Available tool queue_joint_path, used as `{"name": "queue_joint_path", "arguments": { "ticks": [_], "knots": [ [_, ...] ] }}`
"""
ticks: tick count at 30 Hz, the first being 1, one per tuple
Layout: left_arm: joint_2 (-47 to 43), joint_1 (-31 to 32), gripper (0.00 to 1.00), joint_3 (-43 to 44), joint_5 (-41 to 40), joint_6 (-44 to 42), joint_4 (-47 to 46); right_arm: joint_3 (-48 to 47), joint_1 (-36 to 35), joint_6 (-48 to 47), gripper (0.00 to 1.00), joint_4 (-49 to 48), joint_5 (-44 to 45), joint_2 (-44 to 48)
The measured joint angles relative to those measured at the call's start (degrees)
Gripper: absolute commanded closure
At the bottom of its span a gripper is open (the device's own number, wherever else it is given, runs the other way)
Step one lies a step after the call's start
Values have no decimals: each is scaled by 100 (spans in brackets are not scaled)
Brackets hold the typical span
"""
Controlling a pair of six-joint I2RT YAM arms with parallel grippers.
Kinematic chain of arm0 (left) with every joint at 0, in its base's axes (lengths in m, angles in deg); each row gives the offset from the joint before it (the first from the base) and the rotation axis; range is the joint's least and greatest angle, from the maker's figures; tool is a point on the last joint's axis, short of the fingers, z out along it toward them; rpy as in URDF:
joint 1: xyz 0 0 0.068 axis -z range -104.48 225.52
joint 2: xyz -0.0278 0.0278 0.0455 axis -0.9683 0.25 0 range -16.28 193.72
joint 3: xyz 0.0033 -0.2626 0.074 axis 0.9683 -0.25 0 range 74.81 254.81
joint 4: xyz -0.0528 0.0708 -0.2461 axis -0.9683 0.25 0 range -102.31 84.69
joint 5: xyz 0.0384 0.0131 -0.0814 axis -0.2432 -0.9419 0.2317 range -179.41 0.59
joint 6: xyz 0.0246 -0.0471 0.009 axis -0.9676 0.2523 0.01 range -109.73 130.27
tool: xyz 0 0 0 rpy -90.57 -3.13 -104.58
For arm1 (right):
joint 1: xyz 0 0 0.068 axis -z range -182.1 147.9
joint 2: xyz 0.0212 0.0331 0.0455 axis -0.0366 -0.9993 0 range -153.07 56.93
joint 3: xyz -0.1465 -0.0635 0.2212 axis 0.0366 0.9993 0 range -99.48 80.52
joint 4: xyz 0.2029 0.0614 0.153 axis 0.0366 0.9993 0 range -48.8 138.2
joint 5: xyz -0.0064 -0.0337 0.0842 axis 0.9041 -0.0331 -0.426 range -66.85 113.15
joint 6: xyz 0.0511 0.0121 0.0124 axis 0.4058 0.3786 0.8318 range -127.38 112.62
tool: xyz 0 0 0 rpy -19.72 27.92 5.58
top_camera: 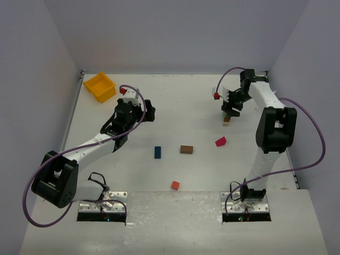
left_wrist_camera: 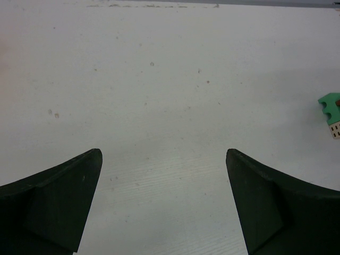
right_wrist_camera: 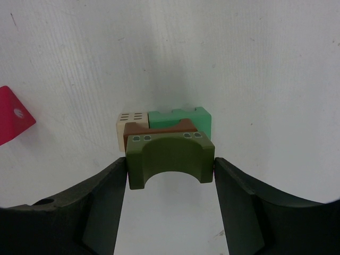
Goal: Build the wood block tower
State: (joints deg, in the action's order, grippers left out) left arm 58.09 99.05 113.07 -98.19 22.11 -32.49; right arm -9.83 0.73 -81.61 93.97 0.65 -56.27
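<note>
My right gripper (right_wrist_camera: pixel 170 169) is opening around a dark green arch block (right_wrist_camera: pixel 170 156), its fingers at both ends. Right behind the arch is a small cluster of blocks: a brown one (right_wrist_camera: pixel 157 129), a light green one (right_wrist_camera: pixel 183 117) and a pale natural one (right_wrist_camera: pixel 127 122). In the top view the right gripper (top_camera: pixel 231 108) hangs over this cluster (top_camera: pixel 227 120) at the back right. My left gripper (left_wrist_camera: pixel 163 159) is open and empty over bare table; it shows at centre left in the top view (top_camera: pixel 147 110).
Loose blocks lie on the white table: blue (top_camera: pixel 158 152), brown (top_camera: pixel 186 149), magenta (top_camera: pixel 220 141) and orange-red (top_camera: pixel 175 185). A yellow bin (top_camera: pixel 100 86) stands at the back left. The magenta block also shows in the right wrist view (right_wrist_camera: pixel 13 114). Grey walls enclose the table.
</note>
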Motion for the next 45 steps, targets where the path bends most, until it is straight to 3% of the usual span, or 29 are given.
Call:
{"name": "queue_joint_path", "arguments": {
  "ticks": [7, 9, 24, 31, 36, 41, 45],
  "knots": [
    [0, 0, 0, 0, -1, 0, 30, 0, 0, -26, 15, 0, 6, -13],
    [0, 0, 0, 0, -2, 0, 31, -1, 0, -26, 1, 0, 5, -14],
    [0, 0, 0, 0, 64, 0, 31, 0, 0, -28, 1, 21, -83, 82],
    [-164, 0, 0, 0, 150, 31, 32, 436, -5, 241, 1, -92, -796, 1339],
    [-358, 0, 0, 144, 183, 127, 179, 975, -262, 1802, 1, -1091, -1215, 2373],
    [-397, 0, 0, 397, -55, 391, 384, 1453, -1230, 4472, 1, -2654, -513, 2990],
    [-803, 0, 0, 176, -121, 595, 453, 2406, -1752, 6572, 1, -3697, 97, 3645]
  ]
}}
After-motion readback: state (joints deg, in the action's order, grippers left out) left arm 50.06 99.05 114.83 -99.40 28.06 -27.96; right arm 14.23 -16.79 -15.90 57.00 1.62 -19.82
